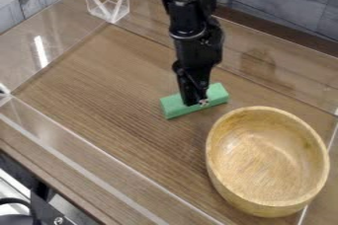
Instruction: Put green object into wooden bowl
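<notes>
I see clear plastic walls [59, 130] fencing the wood-grain table [106, 81], nothing lying between the matte green block [195, 102] and the thick-rimmed wooden bowl [268, 160] just beside it. My gripper [196, 97] points down over the block; I cannot tell whether its fingers are parted.

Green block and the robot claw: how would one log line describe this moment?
gripper: over green block, grip unclear | block: on table | wooden bowl: empty
</notes>
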